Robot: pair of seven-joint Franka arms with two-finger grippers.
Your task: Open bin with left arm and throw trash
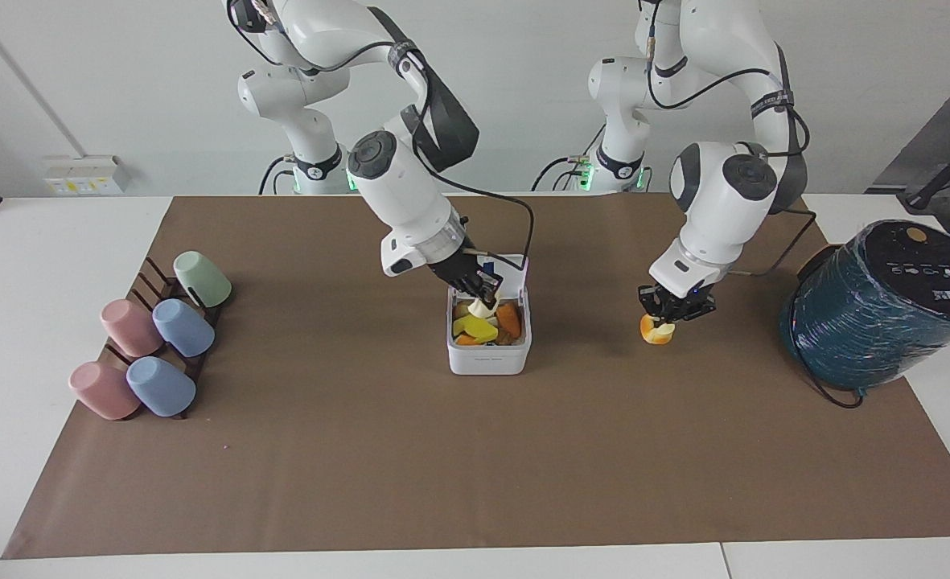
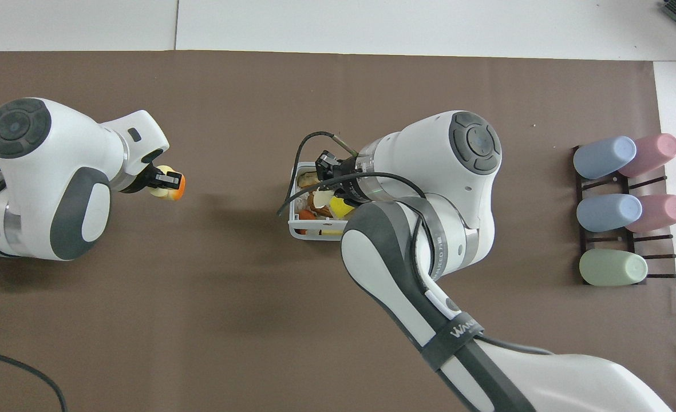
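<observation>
Now both tools grip scraps, right tool seemingly over bin.

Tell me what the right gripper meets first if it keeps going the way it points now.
The right gripper, shut on the cream wedge, points down into the open bin. It would probably press the wedge onto the yellow scrap on the pile first, though depth is hard to judge.

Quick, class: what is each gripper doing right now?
Left gripper: shut on the yellow-orange chunk, lifted above the mat.
Right gripper: shut on the cream wedge, over the open bin.
</observation>
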